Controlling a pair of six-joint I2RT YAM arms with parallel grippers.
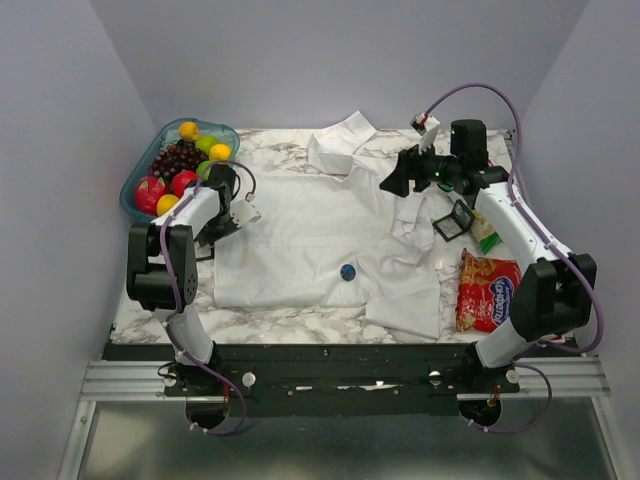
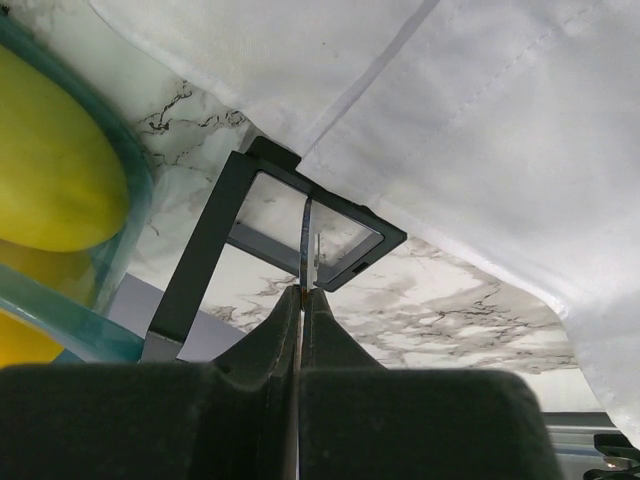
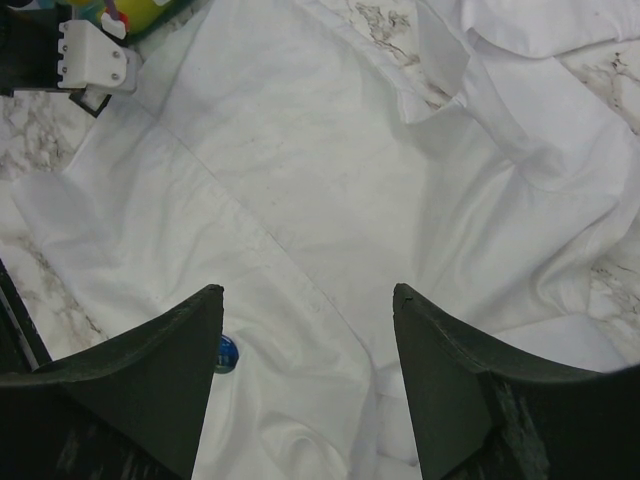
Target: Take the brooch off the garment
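The garment (image 1: 300, 230), thin wrinkled white cloth with a collar, lies spread on the marble-patterned surface (image 1: 290, 322). The brooch (image 1: 348, 271), a small round dark-blue disc, sits on the cloth close to the near hem, right of centre. The left tool (image 2: 303, 300) is at the garment's left edge, beside a translucent teal fruit bowl (image 1: 127, 200). Its jaws are pressed together, tips pointing at a thin black square frame (image 2: 200, 260). The right tool (image 3: 308, 300) hangs above the cloth, matte black jaws spread wide, holding nothing. In the right wrist view the brooch shows at one finger's edge.
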